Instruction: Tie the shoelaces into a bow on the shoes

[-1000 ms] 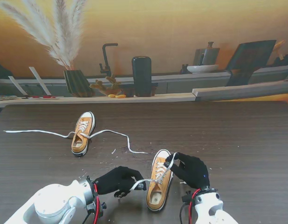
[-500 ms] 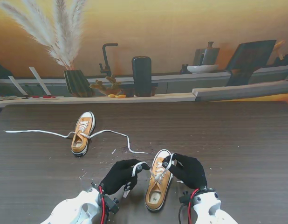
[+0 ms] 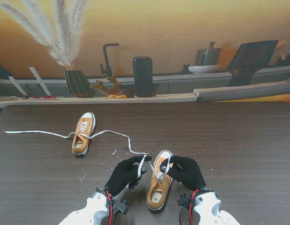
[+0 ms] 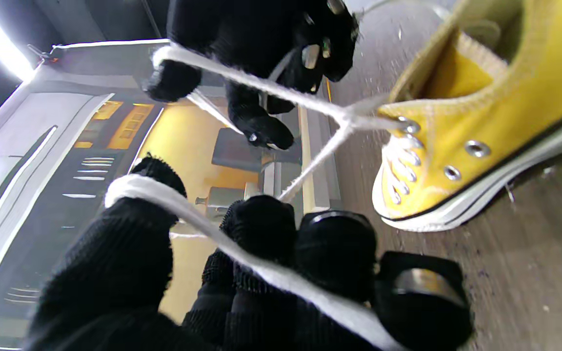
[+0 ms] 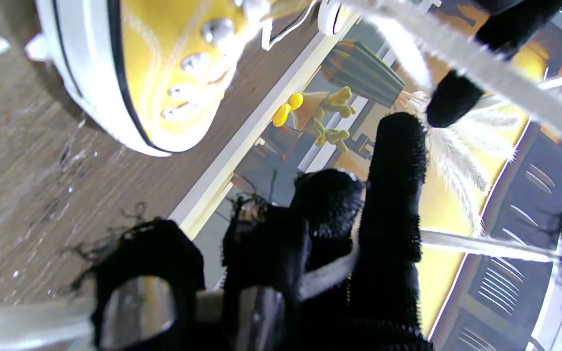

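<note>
1. The near shoe point(image 3: 159, 183) — a yellow canvas sneaker with a white sole and toe cap — lies on the dark wooden table point(image 3: 239, 140) close to me, toe pointing away from me, between the two black-gloved hands.

2. The left hand point(image 3: 124, 172) sits just left of that shoe with its fingers curled around a white lace end point(image 3: 141, 165); in the left wrist view the lace point(image 4: 261, 268) drapes across the gloved fingers point(image 4: 261, 229) and is stretched across the gap between the thumb and the others, so this hand is holding the lace.

3. The right hand point(image 3: 186, 171) is held in the air above the shoe's right side near the eyelets, with its fingers closed on the other lace strand point(image 3: 165, 165). The right wrist view shows a white strand point(image 5: 327, 273) running between the gloved fingers point(image 5: 393, 195).

4. In the left wrist view the two strands cross just beside the top eyelets of the yellow shoe point(image 4: 481, 122) and pull taut toward each hand — no bow loop shows yet.

5. The far shoe point(image 3: 83, 134) lies farther from me and to the left, well apart from both hands, its laces point(image 3: 118, 136) untied and trailing loose across the table on both sides.

6. Beyond the table's far edge stand a striped vase point(image 3: 78, 83) holding pampas grass and a dark upright block point(image 3: 142, 76).
</note>
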Available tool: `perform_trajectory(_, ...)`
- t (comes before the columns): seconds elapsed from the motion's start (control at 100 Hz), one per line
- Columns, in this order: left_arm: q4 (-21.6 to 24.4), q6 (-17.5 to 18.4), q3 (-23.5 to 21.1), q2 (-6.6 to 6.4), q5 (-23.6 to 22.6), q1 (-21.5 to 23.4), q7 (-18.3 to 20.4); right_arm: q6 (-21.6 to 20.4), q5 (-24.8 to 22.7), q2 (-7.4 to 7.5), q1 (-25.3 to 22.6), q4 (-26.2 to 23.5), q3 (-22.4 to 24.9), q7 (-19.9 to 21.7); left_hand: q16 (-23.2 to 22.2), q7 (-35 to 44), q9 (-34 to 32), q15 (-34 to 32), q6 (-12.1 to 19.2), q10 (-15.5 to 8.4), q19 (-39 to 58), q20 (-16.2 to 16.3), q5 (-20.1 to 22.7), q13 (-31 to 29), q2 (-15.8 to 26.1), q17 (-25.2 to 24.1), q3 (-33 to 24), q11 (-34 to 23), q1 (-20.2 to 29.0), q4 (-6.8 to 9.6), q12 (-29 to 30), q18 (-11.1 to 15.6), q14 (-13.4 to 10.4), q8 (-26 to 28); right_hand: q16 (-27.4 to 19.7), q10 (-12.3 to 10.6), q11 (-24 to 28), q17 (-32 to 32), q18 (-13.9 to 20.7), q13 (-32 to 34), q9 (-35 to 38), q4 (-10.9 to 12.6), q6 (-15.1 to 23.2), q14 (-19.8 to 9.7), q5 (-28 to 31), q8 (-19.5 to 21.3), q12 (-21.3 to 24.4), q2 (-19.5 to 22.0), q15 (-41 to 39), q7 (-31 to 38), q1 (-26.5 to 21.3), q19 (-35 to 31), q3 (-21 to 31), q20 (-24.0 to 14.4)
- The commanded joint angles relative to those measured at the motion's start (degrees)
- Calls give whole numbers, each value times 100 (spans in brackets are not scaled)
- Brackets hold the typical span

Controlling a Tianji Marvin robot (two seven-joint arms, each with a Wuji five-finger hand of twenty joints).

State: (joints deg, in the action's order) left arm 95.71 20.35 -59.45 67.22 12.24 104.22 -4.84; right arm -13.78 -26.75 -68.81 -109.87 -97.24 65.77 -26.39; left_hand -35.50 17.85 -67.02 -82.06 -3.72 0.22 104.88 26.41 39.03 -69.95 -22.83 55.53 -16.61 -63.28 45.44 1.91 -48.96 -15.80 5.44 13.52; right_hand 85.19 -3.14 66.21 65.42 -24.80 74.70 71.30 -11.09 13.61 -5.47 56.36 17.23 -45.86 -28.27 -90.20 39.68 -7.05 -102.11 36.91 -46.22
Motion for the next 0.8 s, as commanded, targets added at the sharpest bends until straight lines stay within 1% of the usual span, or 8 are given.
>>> perform_trajectory(0.0, -58, 53, 36, 74, 30, -14, 149, -28, 76, 23, -35, -115, -5, 146, -63, -204, 76, 62, 976, -125, 378, 64, -246, -3, -296, -1, -76, 69, -112, -156, -48, 104, -167, -162, 145, 309, 34, 28, -97, -1, -243, 31, -62, -134, -279, 145, 58, -227, 164, -170, 77, -57, 20, 116)
perform_trajectory(0.08, -164, 189, 126, 112, -382, -54, -144, -41, 328, 42, -63, -196, -4, 387, -70, -244, 99, 91, 986, -130, 336, 76, -283, 32, -372, -50, -108, 96, -98, -165, -37, 103, -173, -181, 254, 352, -54, -91, -240, -31, -519, 74, -62, 117, -463, 209, 122, -347, 521, -221, -23, 226, 42, 231)
perform_trajectory(0.24, -449, 505, 302, 205, -1111, -170, -699, 35, 643, 86, -83, -330, -23, 752, -94, -277, 133, 138, 1028, -161, 249, 115, -266, 90, -515, -146, -188, 135, -105, -200, -21, 101, -191, -202, 468, 402, -167, -583, -143, -65, -962, 103, -118, 366, -667, 245, 214, -417, 979, -247, -75, 364, 64, 121)
perform_trajectory(0.37, -681, 652, 440, 326, -1719, -252, -1292, 112, 773, 107, -63, -389, -53, 911, -107, -312, 117, 152, 1027, -180, 235, 148, -266, 86, -577, -145, -273, 142, -109, -210, -12, 99, -207, -221, 457, 419, -190, -766, -101, -73, -1137, 115, -218, 484, -679, 295, 247, -471, 1155, -183, -108, 409, 80, 56)
perform_trajectory(0.4, -744, 689, 469, 358, -1851, -276, -1433, 135, 808, 112, -61, -406, -57, 953, -137, -372, 112, 174, 1037, -186, 201, 221, -253, 81, -637, -149, -506, 146, -219, -243, 7, 98, -213, -256, 450, 419, -186, -794, -81, -70, -1181, 125, -251, 508, -691, 324, 259, -493, 1212, -163, -130, 421, 88, 28)
perform_trajectory(0.47, -886, 774, 533, 425, -2103, -332, -1720, 190, 923, 123, -52, -443, -68, 1062, -144, -377, 125, 175, 1036, -192, 185, 234, -265, 83, -684, -158, -551, 146, -213, -256, 8, 96, -214, -258, 446, 427, -190, -850, -70, -75, -1238, 142, -297, 532, -655, 361, 272, -543, 1250, -126, -200, 441, 105, 5)
perform_trajectory(0.58, -1062, 879, 612, 495, -2445, -409, -2045, 288, 1102, 143, -35, -491, -72, 1239, -146, -359, 104, 176, 1073, -205, 180, 241, -230, 84, -737, -158, -583, 142, -209, -264, 11, 94, -215, -251, 404, 419, -207, -992, -28, -85, -1405, 212, -328, 609, -697, 430, 295, -572, 1395, -119, -340, 487, 122, -43)
perform_trajectory(0.79, -1266, 1013, 723, 577, -2895, -503, -2473, 475, 1583, 172, 6, -533, -85, 1597, -139, -352, 84, 199, 1101, -226, 150, 248, -223, 77, -770, -174, -689, 151, -217, -270, 25, 86, -233, -248, 371, 465, -231, -1364, 138, -172, -1832, 378, -258, 708, -762, 667, 372, -661, 1667, -130, -1214, 580, -416, -264)
